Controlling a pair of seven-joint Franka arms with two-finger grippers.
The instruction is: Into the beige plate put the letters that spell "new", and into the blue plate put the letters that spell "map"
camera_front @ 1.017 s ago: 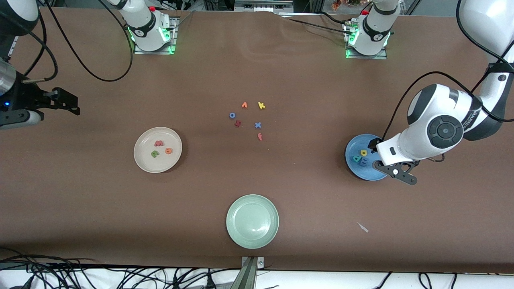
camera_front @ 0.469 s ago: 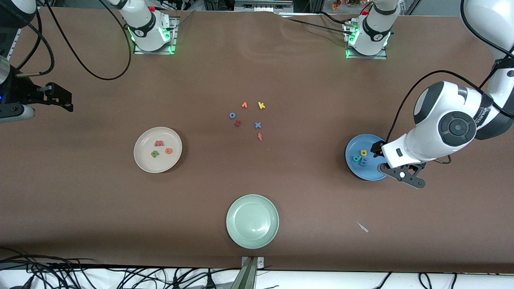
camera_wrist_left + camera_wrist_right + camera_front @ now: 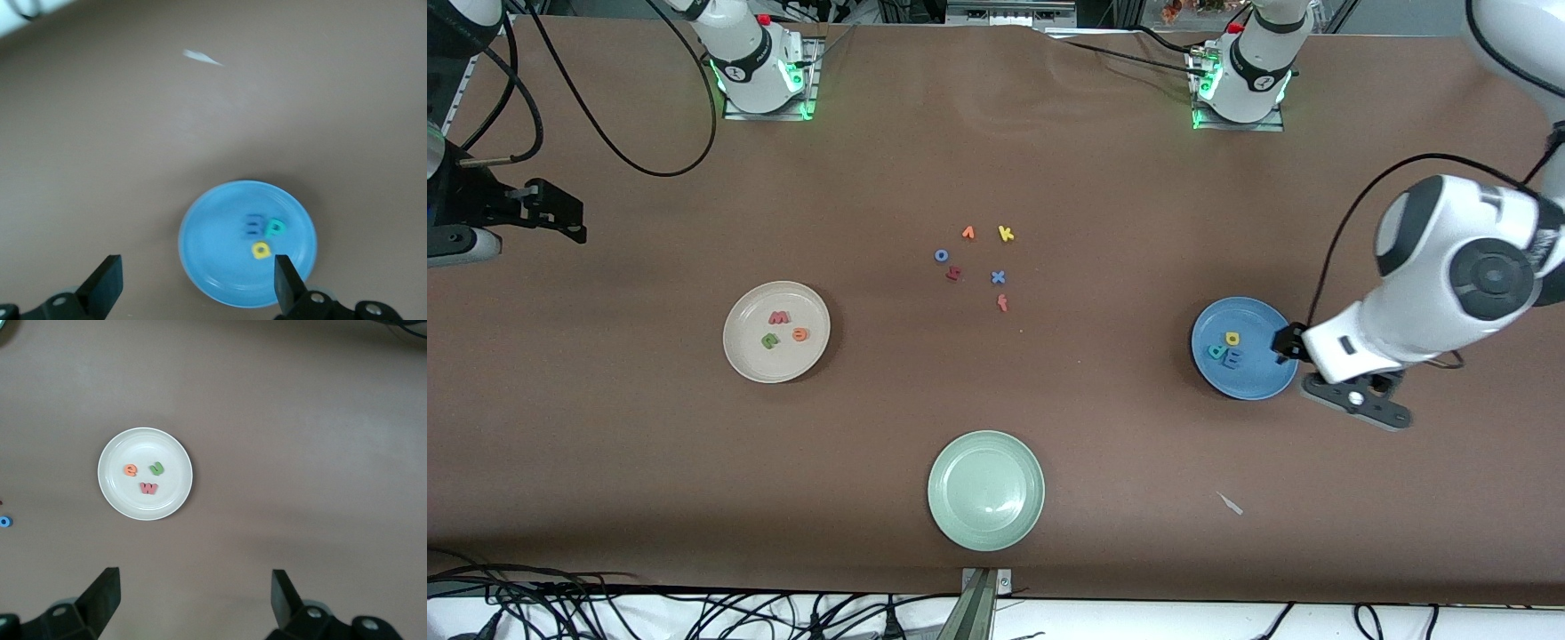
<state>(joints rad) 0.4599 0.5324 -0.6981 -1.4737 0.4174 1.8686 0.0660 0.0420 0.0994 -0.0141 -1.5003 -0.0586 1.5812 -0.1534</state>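
The beige plate (image 3: 749, 356) holds the pink-red w (image 3: 779, 317), green n (image 3: 769, 340) and orange e (image 3: 799, 334); the right wrist view shows the same plate (image 3: 168, 501) with e (image 3: 131, 471), n (image 3: 156, 468) and w (image 3: 149, 488). In the blue plate (image 3: 1258, 378) lie the yellow a (image 3: 1232, 338), teal p (image 3: 1215, 351) and light-blue m (image 3: 1232, 358). My left gripper (image 3: 195, 267) hangs open and empty over that plate's rim (image 3: 213, 267), at the left arm's end. My right gripper (image 3: 569, 220) is open and empty, up over the right arm's end of the table.
A pale green plate (image 3: 985, 490) sits near the front edge. Several loose letters lie mid-table, among them a yellow k (image 3: 1006, 234), blue o (image 3: 941, 255), blue x (image 3: 998, 277), dark red h (image 3: 953, 274) and orange-red f (image 3: 1003, 303). A white scrap (image 3: 1231, 504) lies nearer the camera than the blue plate.
The left arm has drawn back from over the blue plate toward its own end of the table. The right gripper has drifted slightly toward the table's edge. Both stayed open.
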